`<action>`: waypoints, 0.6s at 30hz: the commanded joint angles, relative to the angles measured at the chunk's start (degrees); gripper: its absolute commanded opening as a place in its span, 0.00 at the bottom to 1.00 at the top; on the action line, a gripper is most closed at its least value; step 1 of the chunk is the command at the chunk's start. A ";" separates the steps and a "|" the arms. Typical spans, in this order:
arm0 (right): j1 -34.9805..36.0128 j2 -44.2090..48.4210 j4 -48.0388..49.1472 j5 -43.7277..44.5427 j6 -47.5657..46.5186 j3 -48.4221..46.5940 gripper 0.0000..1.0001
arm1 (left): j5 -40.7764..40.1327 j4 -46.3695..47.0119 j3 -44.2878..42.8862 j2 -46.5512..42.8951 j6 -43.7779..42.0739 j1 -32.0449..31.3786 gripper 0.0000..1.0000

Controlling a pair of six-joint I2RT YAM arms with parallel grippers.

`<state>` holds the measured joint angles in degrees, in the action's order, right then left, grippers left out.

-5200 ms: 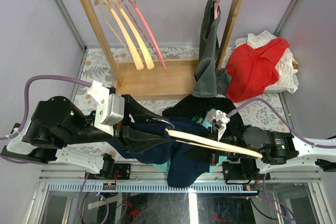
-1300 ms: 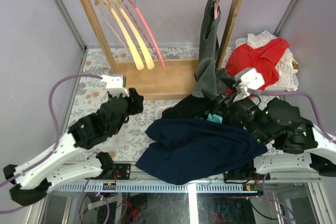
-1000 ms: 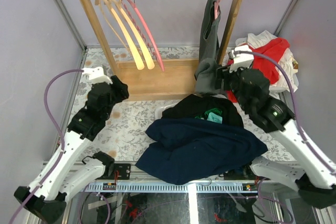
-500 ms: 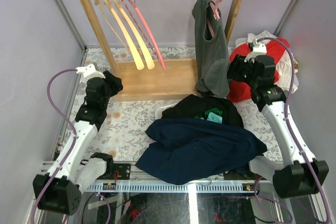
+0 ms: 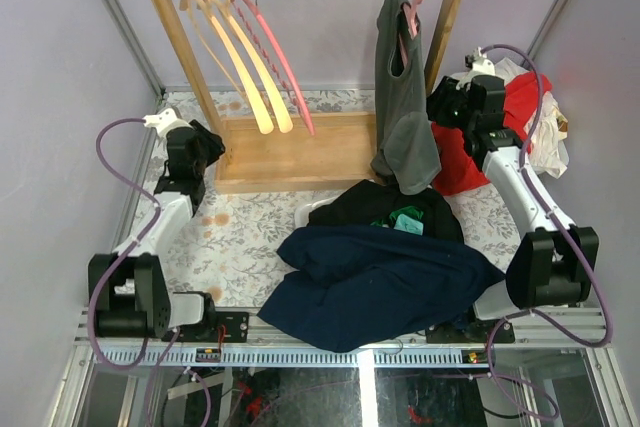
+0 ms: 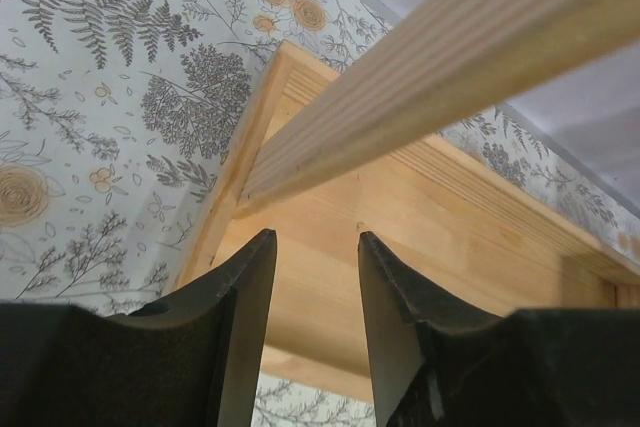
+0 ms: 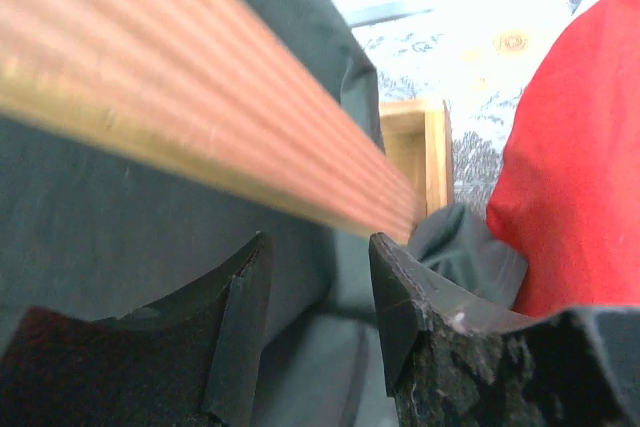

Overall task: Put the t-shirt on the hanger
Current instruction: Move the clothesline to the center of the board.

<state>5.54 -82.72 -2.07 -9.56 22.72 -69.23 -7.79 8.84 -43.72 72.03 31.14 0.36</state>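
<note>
Tall light-wood clothes rack at the far side. In front, visible only from above, large dark navy-blue cotton t-shirt crumpled at the near edge of the fern-printed tablecloth, well apart from both grippers. Clear in the top and wrist views, close to the rack's uprights: left gripper and right gripper, black jaws partly parted, gripping nothing.

Navy t-shirt, crumpled (perhaps doubled), near edge
</note>
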 commanded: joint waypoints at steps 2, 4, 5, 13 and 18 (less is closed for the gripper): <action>-1.47 -5.39 6.96 -1.12 2.31 -6.59 0.49 | 0.93 9.50 -5.79 7.28 1.18 0.76 0.36; -1.61 -7.72 7.29 -1.88 2.65 -8.63 0.48 | 0.63 10.15 -7.54 9.64 0.91 1.12 0.35; -1.64 -8.73 7.44 -2.06 2.74 -9.62 0.48 | 0.65 10.46 -8.31 10.76 0.68 1.25 0.35; -2.01 -16.24 9.08 -3.75 3.96 -15.17 0.47 | 1.82 10.98 -15.98 18.59 -0.66 1.91 0.33; -2.20 -20.17 9.30 -4.20 4.02 -19.66 0.47 | 2.56 11.20 -20.75 23.62 -1.12 2.01 0.32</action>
<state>3.99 -100.25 3.38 -13.19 25.12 -83.74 -5.72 13.32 -59.72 92.64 31.09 1.83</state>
